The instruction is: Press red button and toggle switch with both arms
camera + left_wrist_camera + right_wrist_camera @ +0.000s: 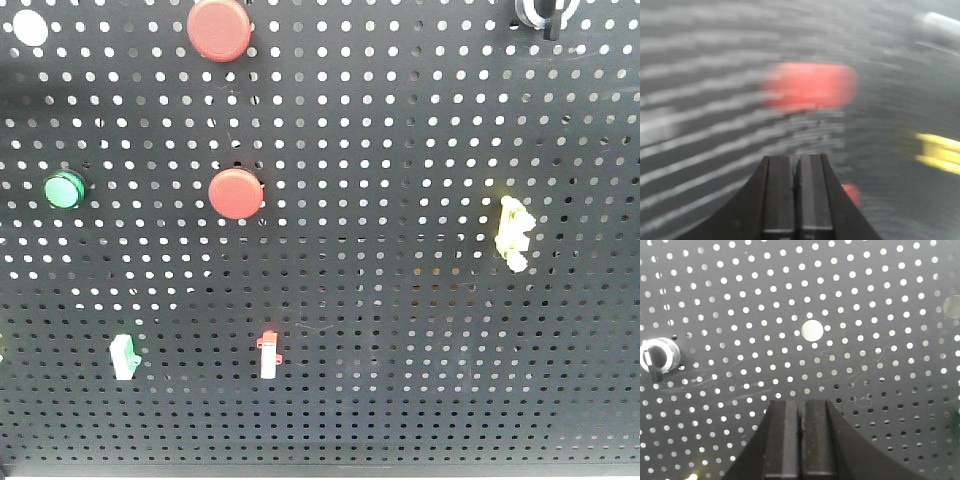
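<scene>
**Left gripper** [796, 164]: fingers pressed together, nothing between them. Its wrist view is smeared. Above the tips lies a blurred red disc [810, 86]; which of the two round red buttons it is cannot be told. A yellow streak [940, 152] sits at the right edge.

**Right gripper** [801, 407]: fingers likewise pressed flat together and holding nothing, facing bare panel. One rotary knob [657, 357] with a pale collar is well apart to the left, and one larger round opening [812, 330] lies above the tips.

**Count, front view.**
- Two round red buttons: the red button [220, 28], the wider one, is at the top edge left of centre. The smaller red button [236, 193] is below it.
- One green button [64, 189], at the left, level with the smaller red one.
- Three small switches: a yellow switch [514, 232] at the right, a green switch [124, 357] at the lower left, and a red switch [268, 355] at the lower centre.
- One pale round spot [30, 25], at the top left.

**Surface:** a black perforated panel [400, 300] fills every view, and light shows through its holes.
</scene>
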